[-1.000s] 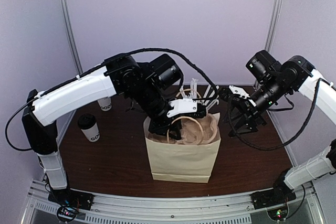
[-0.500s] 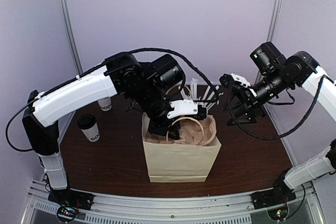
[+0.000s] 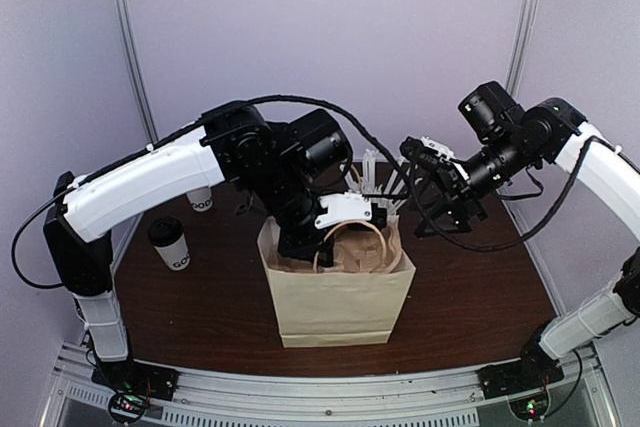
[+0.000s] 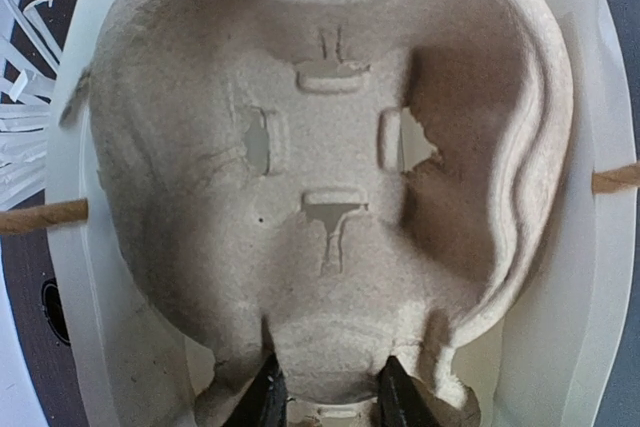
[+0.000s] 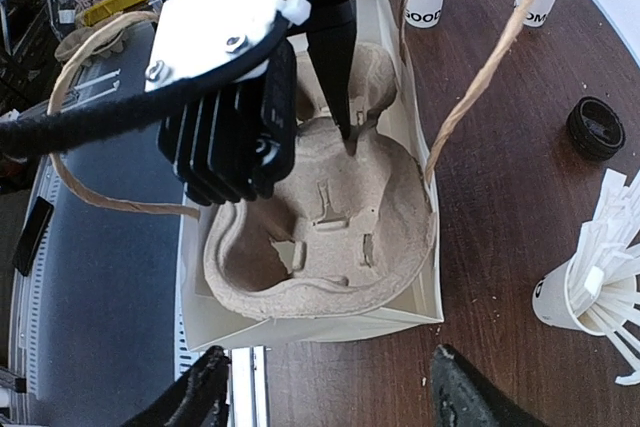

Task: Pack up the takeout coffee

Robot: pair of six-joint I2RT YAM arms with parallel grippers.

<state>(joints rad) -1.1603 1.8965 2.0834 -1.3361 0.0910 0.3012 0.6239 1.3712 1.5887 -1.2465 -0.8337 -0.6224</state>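
Coffee cup point(image 3: 168, 244), white w/ black dome lid, stands upright on the table point(image 3: 480, 297). It is well left of L pincer point(image 4: 331, 394), outside the bag, w/ nothing touching it. Stack of lidless cups point(image 3: 200, 197) is just behind it, also left of L pincer.

L pincer reaches down into the open top of the paper bag point(image 3: 340, 297). Its fingers point(image 4: 266, 392) pinch the middle divider of the pulp tray point(image 4: 330, 167). Tray sits inside the bag, right under L pincer, and fills most of the opening. Bag's twine handles point(image 5: 480, 67) loop up on either side of L pincer.

Cup w/ white straws point(image 5: 556, 299) stands on the table behind the bag, btwn the 2 pincers. In right wrist view a loose black lid point(image 5: 597, 127) lies on the table, ahead and right of R pincer, apart from the straw cup.

R pincer point(image 5: 330, 397) hovers off the table by the bag's right side, aimed at bag and tray. Its fingers are spread wide w/ nothing btwn them, touching nothing. Coffee cup is on the far side of the bag from R pincer, well apart.
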